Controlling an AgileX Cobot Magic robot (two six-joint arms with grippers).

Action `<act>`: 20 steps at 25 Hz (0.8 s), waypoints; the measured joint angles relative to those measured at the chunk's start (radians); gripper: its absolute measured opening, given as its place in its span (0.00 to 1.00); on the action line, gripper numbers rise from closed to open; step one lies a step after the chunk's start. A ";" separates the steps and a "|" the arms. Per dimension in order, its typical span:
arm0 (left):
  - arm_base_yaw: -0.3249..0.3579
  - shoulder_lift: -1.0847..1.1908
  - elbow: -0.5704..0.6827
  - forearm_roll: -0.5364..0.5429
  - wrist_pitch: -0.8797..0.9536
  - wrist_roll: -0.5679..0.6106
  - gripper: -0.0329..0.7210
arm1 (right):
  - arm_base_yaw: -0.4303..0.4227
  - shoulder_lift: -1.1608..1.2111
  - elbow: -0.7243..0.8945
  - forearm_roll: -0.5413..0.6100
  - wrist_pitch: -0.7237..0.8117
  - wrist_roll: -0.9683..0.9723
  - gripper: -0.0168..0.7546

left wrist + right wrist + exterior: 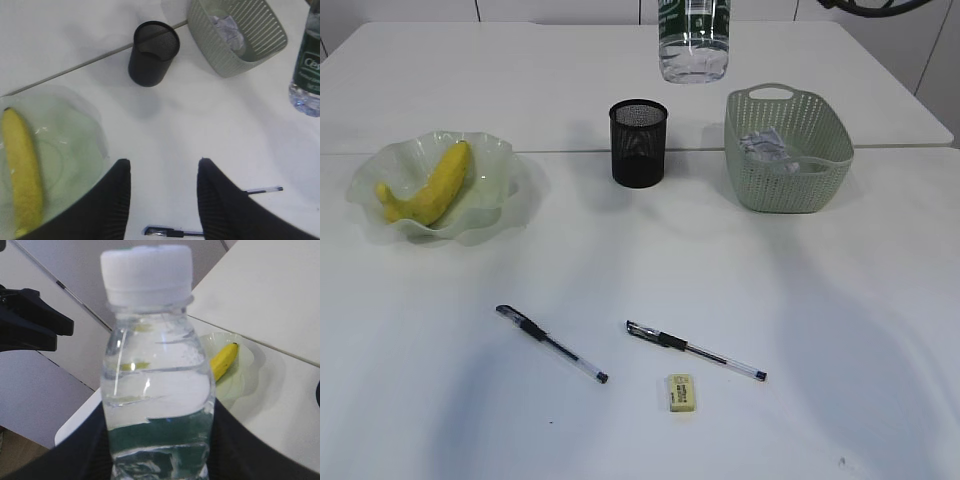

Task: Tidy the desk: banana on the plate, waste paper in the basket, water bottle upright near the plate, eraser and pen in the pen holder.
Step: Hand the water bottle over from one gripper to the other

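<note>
**Bottle aloft, pens outstanding**

To the right of the pen holder [638,142], the water bottle [694,38] hangs clamped in the right gripper [160,440]. A loose clamp would drop it onto the table. The left gripper [162,192] stands apart, holding nothing. Count: one banana [430,184] on one plate [505,165] left of the holder, one basket [790,150] with paper [765,147] right of it, two pens [552,344] [695,350] and one eraser [682,392] in front.

My left gripper [162,200] hangs above the table, jaws parted, nothing between the dark ribbed fingers [117,200]. My right gripper [157,450] is raised high, both fingers pressed on the sides of the water bottle [155,390], holding it upright off the table.
</note>
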 joint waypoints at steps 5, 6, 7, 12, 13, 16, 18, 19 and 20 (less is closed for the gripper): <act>0.000 0.000 0.000 -0.195 0.000 0.192 0.45 | 0.000 -0.002 -0.008 0.032 0.000 -0.047 0.46; 0.000 0.000 0.000 -0.250 0.000 0.267 0.45 | 0.000 -0.002 -0.011 0.032 0.000 -0.050 0.46; 0.000 0.000 0.000 -0.314 0.000 0.344 0.45 | 0.000 -0.002 -0.019 0.032 0.000 -0.052 0.46; 0.000 0.000 0.000 -0.510 -0.002 0.624 0.43 | 0.000 -0.002 -0.087 0.032 0.000 -0.069 0.46; 0.000 0.000 0.000 -0.533 -0.002 0.674 0.42 | 0.000 -0.002 -0.105 0.032 0.000 -0.071 0.46; 0.000 0.000 0.015 -0.641 -0.005 0.827 0.40 | 0.000 -0.008 -0.149 0.026 0.000 -0.076 0.46; 0.000 0.000 0.058 -0.736 -0.005 0.925 0.39 | 0.000 -0.010 -0.169 0.026 0.002 -0.076 0.46; 0.000 0.000 0.080 -0.774 -0.007 0.957 0.39 | 0.000 -0.012 -0.176 0.026 0.004 -0.076 0.46; 0.000 0.000 0.110 -0.800 -0.007 0.990 0.38 | 0.000 -0.013 -0.180 0.026 0.004 -0.076 0.46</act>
